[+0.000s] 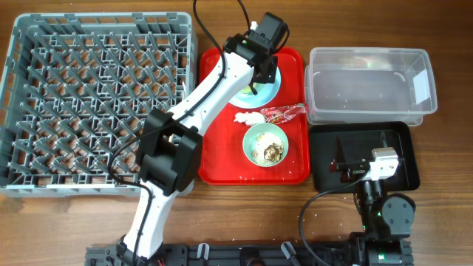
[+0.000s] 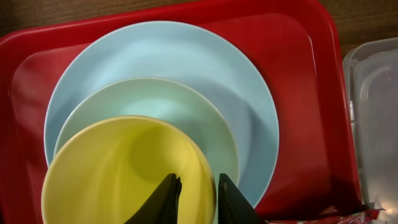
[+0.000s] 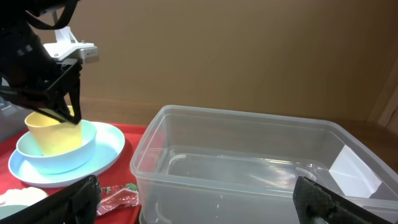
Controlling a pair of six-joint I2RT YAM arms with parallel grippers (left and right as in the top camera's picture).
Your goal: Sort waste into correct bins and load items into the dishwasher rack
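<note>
A small yellow cup [image 2: 118, 174] stands in a light blue bowl [image 2: 149, 99] on a light blue plate [image 2: 205, 56] at the back of the red tray [image 1: 222, 159]. My left gripper [image 2: 198, 186] is part open around the cup's rim [image 3: 53, 134], one finger inside and one outside. A mint-green bowl [image 1: 266, 142] holds brownish food scraps. A white napkin [image 1: 246, 117] and a red wrapper [image 1: 284, 112] lie between the bowl and the plate. My right gripper [image 3: 199, 199] is open and empty over the black tray [image 1: 399, 177], facing the clear tub [image 3: 249, 155]. No spoon or fork shows.
The grey dishwasher rack [image 1: 100, 103] fills the left of the table. The clear tub [image 1: 369, 81] stands at the back right with the black tray right in front of it. The wrapper's end [image 3: 115, 194] lies against the tub's left wall.
</note>
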